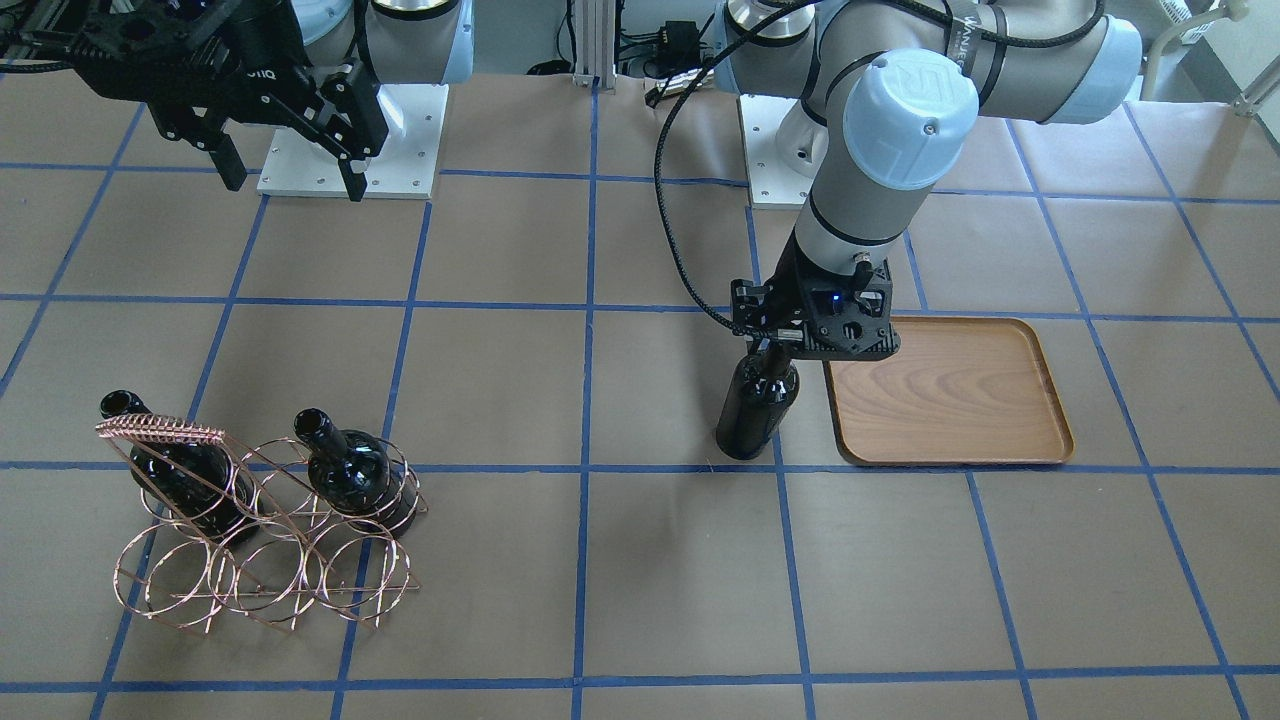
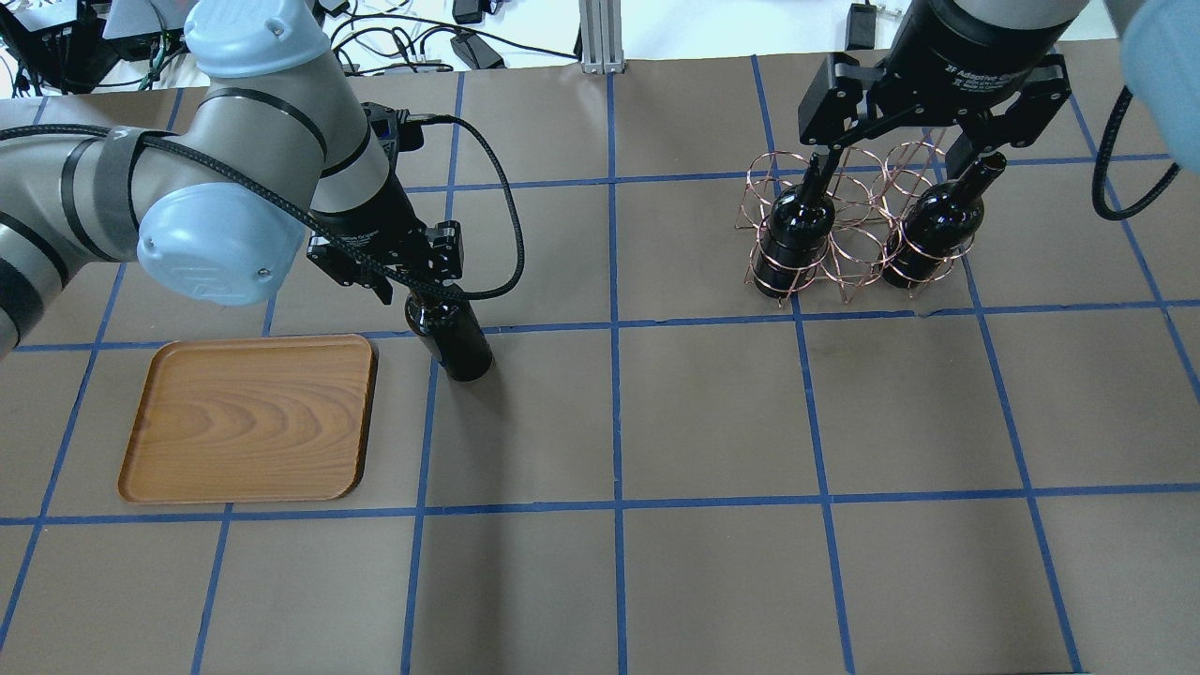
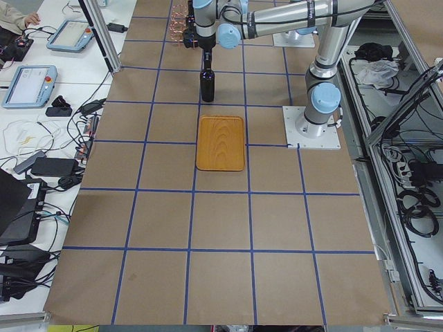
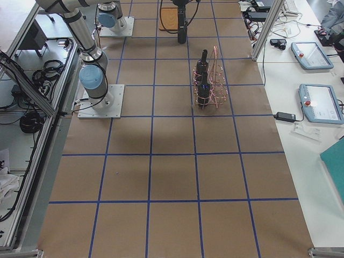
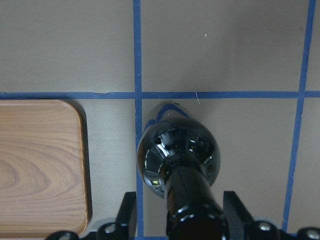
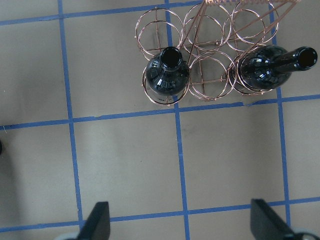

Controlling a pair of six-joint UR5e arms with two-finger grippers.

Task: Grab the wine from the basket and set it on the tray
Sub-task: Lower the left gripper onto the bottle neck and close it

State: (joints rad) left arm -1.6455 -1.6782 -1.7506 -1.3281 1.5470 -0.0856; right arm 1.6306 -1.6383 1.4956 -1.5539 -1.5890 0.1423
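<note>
My left gripper [image 1: 770,350] [image 5: 182,220] is part open around the neck of a near-black wine bottle [image 1: 757,405] [image 2: 455,337], standing upright just beside the wooden tray [image 2: 253,417] [image 1: 950,390]. The bottle's base touches the table. The tray holds nothing. The copper wire basket [image 2: 858,216] [image 1: 270,560] holds two more bottles [image 2: 797,230] [image 2: 928,230], both upright. My right gripper [image 2: 900,159] [image 6: 182,225] is open and empty, high above the basket.
White arm base plates [image 1: 350,150] [image 1: 770,150] sit at the table's robot side. Brown paper with a blue tape grid [image 2: 614,328] covers the table. Operator pendants [image 4: 317,102] lie on a side desk beyond the table edge.
</note>
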